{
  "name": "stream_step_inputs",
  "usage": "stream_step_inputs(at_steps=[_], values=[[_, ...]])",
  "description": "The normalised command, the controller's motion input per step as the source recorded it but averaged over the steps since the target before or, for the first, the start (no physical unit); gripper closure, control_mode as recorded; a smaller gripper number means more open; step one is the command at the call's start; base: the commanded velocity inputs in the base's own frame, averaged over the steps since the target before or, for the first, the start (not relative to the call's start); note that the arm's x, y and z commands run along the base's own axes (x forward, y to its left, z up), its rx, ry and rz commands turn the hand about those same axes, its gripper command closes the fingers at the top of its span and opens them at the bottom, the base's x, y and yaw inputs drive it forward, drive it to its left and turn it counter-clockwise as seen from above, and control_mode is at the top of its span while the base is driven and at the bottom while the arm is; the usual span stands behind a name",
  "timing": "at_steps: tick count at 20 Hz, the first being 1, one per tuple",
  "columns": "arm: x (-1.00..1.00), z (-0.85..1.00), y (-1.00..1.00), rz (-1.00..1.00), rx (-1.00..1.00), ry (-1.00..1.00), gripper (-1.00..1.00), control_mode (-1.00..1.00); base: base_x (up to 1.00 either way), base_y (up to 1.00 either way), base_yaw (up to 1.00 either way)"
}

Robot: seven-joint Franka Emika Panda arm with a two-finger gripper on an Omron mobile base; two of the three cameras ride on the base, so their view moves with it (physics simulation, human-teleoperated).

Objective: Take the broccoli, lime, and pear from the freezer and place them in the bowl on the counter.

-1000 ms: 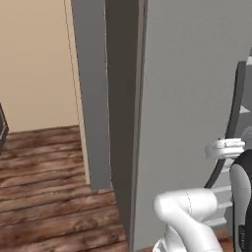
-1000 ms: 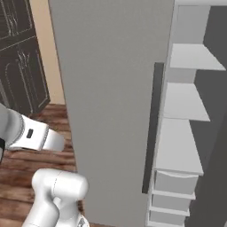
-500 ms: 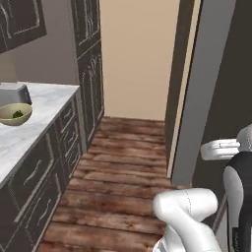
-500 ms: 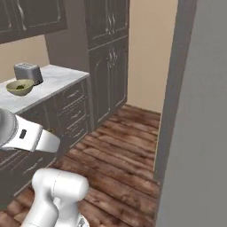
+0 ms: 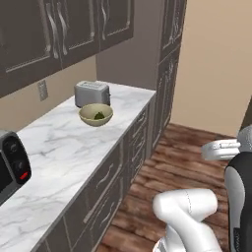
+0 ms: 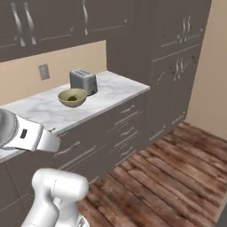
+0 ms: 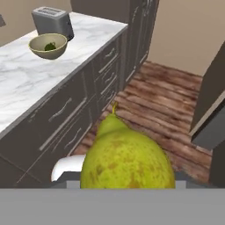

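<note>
Gripping a speckled yellow-green pear point(image 7: 127, 160), end effector point(image 7: 127, 184), veined marble counter point(image 7: 30, 79), round olive-tan bowl point(image 7: 47, 46)

White arm point(image 5: 184, 211) folded low over its base, fingers clamped on the pear point(image 7: 126, 158)

The bowl point(image 5: 96, 114) stands on the counter point(image 5: 64, 147), just in front of the toaster point(image 5: 91, 93), with a small item inside. The pear point(image 7: 126, 158) sits at the claw, above the floor point(image 7: 171, 96) beside the drawers point(image 7: 70, 118).

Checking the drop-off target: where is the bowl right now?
The bowl sits on the white marble counter, directly in front of the silver toaster, at upper left in all three views.
</note>
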Motion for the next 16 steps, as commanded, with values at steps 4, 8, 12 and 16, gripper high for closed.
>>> stream_step_inputs(at_steps=[4, 8, 12, 16], values=[[0.00, 0.00, 0.00, 0.00, 0.00, 0.00, 1.00, 1.00, 0.92, -0.20, 0.33], [0.00, 0.00, 0.00, 0.00, 0.00, 0.00, 1.00, 1.00, 0.54, -0.66, 0.47], [0.00, 0.00, 0.00, 0.00, 0.00, 0.00, 1.00, 1.00, 0.65, -0.62, 0.53], [0.00, 0.00, 0.00, 0.00, 0.00, 0.00, 1.00, 1.00, 0.70, -0.47, 0.60]])
